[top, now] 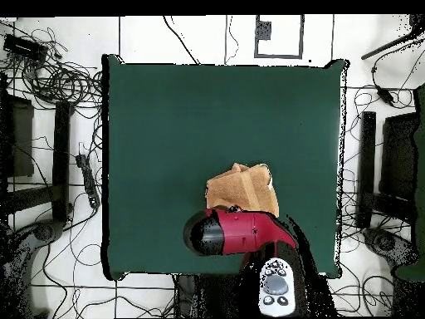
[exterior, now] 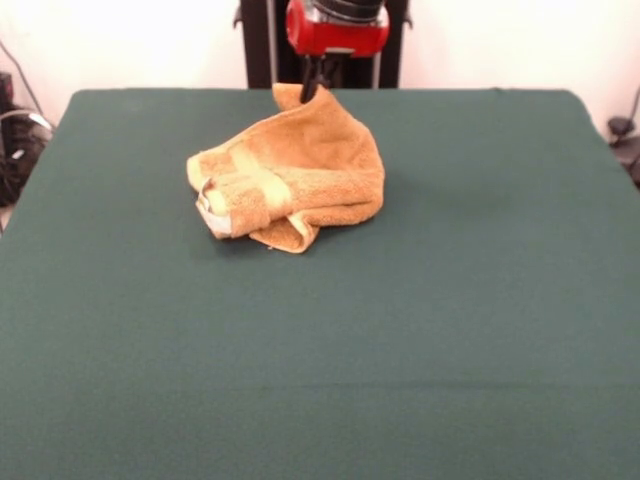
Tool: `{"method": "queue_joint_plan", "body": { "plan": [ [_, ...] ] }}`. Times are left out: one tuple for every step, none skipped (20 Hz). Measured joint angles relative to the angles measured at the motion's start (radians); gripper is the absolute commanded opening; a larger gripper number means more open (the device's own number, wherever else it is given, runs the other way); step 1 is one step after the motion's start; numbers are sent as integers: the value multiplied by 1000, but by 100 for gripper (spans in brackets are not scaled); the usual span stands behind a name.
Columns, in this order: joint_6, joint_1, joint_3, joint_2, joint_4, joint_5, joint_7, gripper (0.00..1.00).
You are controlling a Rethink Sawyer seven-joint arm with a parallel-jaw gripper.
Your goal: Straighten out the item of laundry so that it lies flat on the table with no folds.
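A: Towel (exterior: 295, 175) lies crumpled on the green table (exterior: 450, 330), toward the far side in the front view and a little left of the middle. One corner of it stands up, peaked, just under the red and black arm.

B: And the edges, how much room is there?

A: Wide bare cloth is on every side but the far one. The near half of the table is all free, and both side edges are well apart from the towel. Only the far edge is near to it.

B: What does the gripper (exterior: 309, 88) do?

A: Its dark tips reach down to the raised corner. The fingers seem pinched together on this corner, though they are small in the front view. In the overhead view the arm (top: 236, 233) covers them.

B: Are there folds?

A: Many. The woven band (exterior: 250, 175) is doubled over, and a small white tag (exterior: 214, 215) shows at the left end.

B: Any container?

A: No. Around the table are a light floor, many cables (top: 58, 79) and dark stands (top: 390, 158).
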Motion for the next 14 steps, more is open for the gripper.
{"method": "queue_joint_plan", "body": {
  "plan": [
    [0, 2, -1, 4, -3, 3, 0, 0],
    [0, 3, -2, 6, -6, 5, 0, 0],
    [0, 3, -2, 12, -10, 11, 0, 0],
    [-1, 2, -2, 15, -10, 16, 0, 0],
    [-2, 1, -2, 17, -11, 21, 0, 0],
    [-7, 0, -2, 18, -11, 24, 0, 0],
    [-13, -2, -2, 19, -10, 28, 0, 0],
    [-40, -6, -2, 18, -9, 34, 0, 0],
    [-52, -7, -2, 19, -9, 36, 0, 0],
    [-75, -8, -2, 19, -9, 41, 0, 0],
    [-109, -8, -2, 19, -9, 50, 1, 0],
    [-137, -7, -2, 19, -9, 57, 2, 0],
    [-165, -7, -2, 19, -8, 64, 3, 0],
    [-205, -7, -2, 19, -8, 74, 5, 0]
  ]
}}
